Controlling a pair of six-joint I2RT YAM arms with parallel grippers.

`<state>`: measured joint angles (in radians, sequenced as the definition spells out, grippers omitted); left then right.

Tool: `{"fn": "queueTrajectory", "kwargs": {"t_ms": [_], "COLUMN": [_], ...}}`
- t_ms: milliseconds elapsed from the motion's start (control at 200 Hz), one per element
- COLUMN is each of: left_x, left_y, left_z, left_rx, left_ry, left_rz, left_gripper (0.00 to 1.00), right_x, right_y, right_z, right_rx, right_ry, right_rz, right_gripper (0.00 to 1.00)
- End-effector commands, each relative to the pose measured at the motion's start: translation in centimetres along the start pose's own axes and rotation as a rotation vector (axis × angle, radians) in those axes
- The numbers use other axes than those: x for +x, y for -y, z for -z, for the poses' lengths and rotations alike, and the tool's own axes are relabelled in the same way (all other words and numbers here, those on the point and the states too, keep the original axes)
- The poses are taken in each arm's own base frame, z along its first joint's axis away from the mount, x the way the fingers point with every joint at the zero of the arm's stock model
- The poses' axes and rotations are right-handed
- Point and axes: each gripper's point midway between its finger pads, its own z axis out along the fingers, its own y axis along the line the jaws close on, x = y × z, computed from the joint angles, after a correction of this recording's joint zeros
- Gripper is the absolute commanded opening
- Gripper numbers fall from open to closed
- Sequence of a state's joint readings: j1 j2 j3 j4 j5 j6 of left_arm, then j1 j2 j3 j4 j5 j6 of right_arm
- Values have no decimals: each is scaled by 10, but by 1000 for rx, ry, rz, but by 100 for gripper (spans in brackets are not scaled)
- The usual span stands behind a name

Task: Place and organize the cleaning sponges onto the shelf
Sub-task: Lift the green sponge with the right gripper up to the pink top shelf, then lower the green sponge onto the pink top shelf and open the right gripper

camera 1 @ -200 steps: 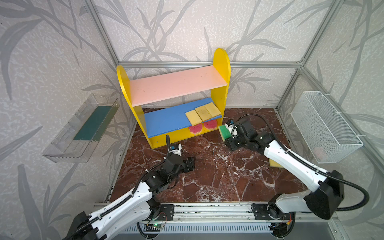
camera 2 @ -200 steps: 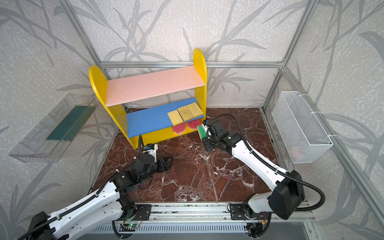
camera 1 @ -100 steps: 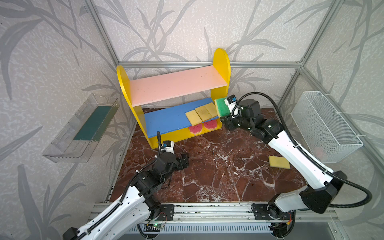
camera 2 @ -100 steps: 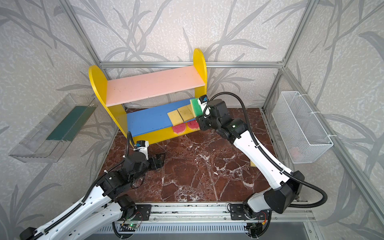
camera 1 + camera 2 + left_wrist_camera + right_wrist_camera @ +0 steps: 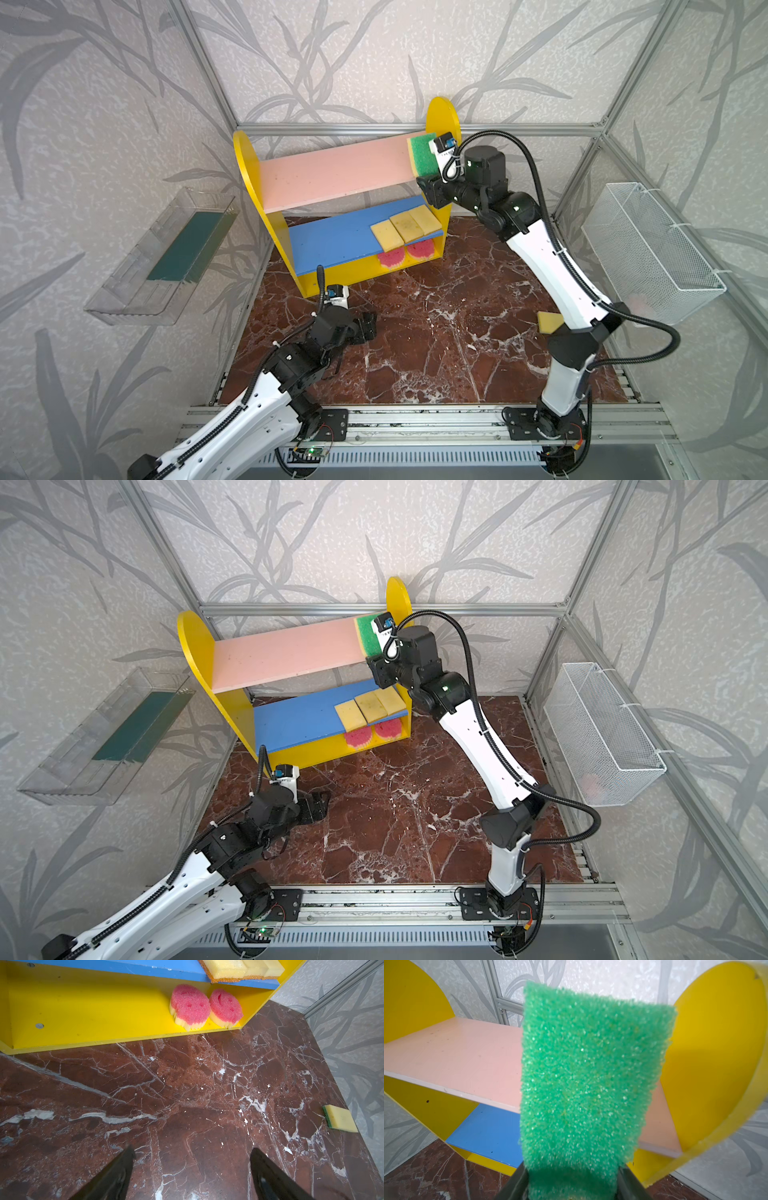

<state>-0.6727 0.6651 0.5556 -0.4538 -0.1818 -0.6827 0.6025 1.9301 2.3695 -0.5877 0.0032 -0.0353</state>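
My right gripper is shut on a green-faced sponge and holds it above the right end of the shelf's pink top board, close to the yellow side panel. Three pale yellow sponges lie side by side at the right end of the blue middle board. Two round pink smiley sponges sit on the yellow base. Another yellow sponge with a green face lies on the floor at the right, partly behind my right arm in a top view. My left gripper hangs open and empty, low over the floor in front of the shelf.
A clear plastic tray with a dark green liner hangs on the left wall. A white wire basket hangs on the right wall. The floor is dark red marble, fenced by aluminium frame posts.
My right arm has lifted the green-faced sponge from the floor in front of the shelf up to the right end of the pink board. My left arm has drawn back a little.
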Motion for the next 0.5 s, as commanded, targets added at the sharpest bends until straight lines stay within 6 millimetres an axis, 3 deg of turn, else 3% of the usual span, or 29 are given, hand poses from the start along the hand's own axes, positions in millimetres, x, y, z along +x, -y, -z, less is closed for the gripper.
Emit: {"fn": "queueTrajectory", "kwargs": {"t_ms": [0,210,500], "left_x": [11,18,22], "left_y": [-10,-10,-8], "left_z": [0,-3,-10], "left_rx": [-21,-12,-6], "left_ry": [-25,-42,-59], "left_rz": [0,4,1], "left_gripper": [89,89,89], "right_x": [5,-4,7], "right_y": [0,9,35], "right_z": [-13,-24,-31], "right_rx": [-11,46,151], "right_ry": [-48,-22,-49], "right_rz": [19,19,37], "right_gripper": [55,57,59]}}
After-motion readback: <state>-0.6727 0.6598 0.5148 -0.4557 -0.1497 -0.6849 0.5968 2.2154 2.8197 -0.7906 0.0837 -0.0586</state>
